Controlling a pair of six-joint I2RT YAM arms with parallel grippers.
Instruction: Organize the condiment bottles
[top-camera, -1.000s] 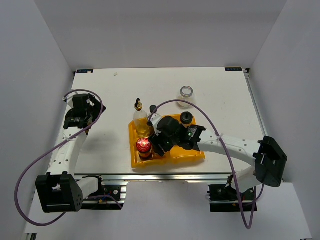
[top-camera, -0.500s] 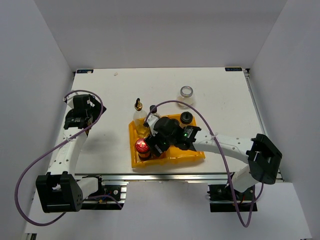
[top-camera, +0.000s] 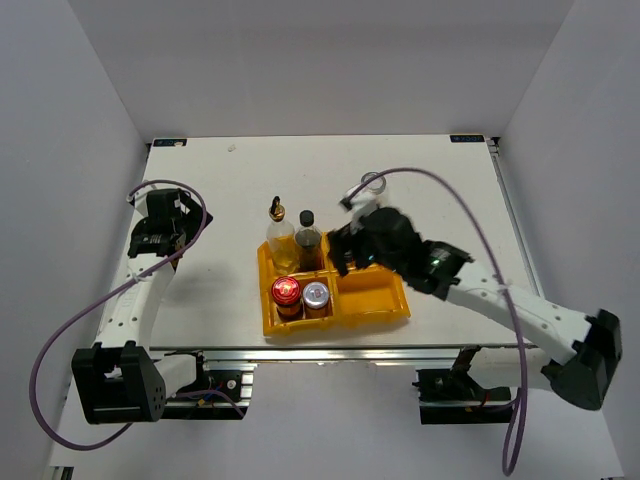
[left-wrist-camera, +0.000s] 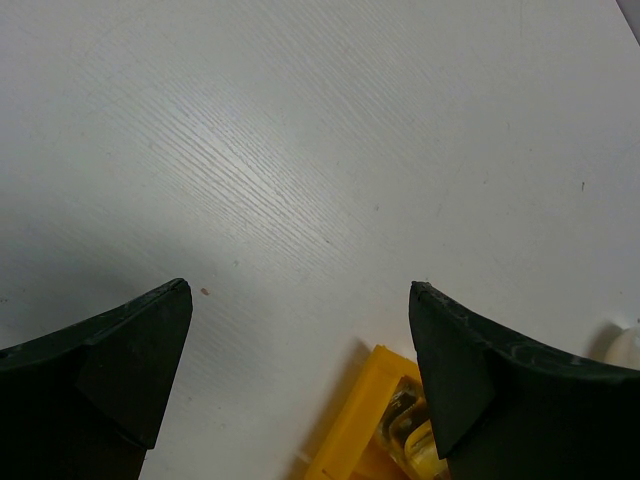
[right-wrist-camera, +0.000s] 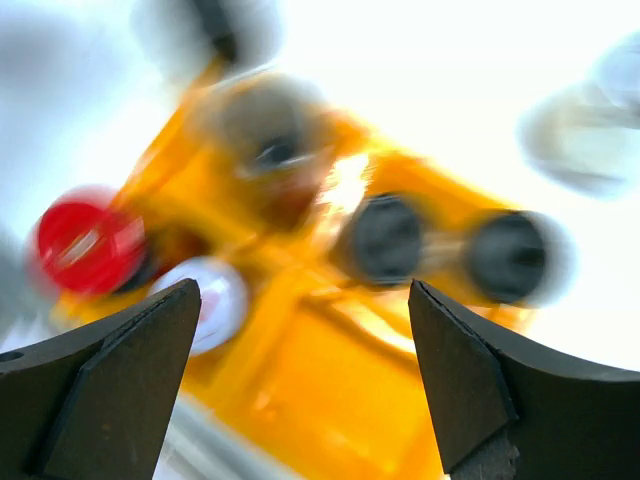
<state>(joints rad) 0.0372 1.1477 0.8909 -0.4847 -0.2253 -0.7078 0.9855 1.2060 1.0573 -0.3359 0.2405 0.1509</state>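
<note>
The yellow tray holds the condiment bottles. The clear gold-topped one and the tall dark black-capped one stand in its rear left part. In front of them stand the red-lidded bottle and the silver-lidded one. My right gripper hovers open and empty over the tray's middle. The blurred right wrist view shows the red lid, the silver lid and two black-lidded shakers in the tray below the open gripper. My left gripper stands open and empty far to the left.
The wide clear jar stands on the table behind the tray, partly behind the right arm's purple cable. In the left wrist view the open left gripper looks down on bare white table, with the tray's corner at the bottom edge.
My right gripper has opened, let go of the silver-lidded bottle beside the red-lidded one, and pulled back to the right and away. The left arm has not moved.
</note>
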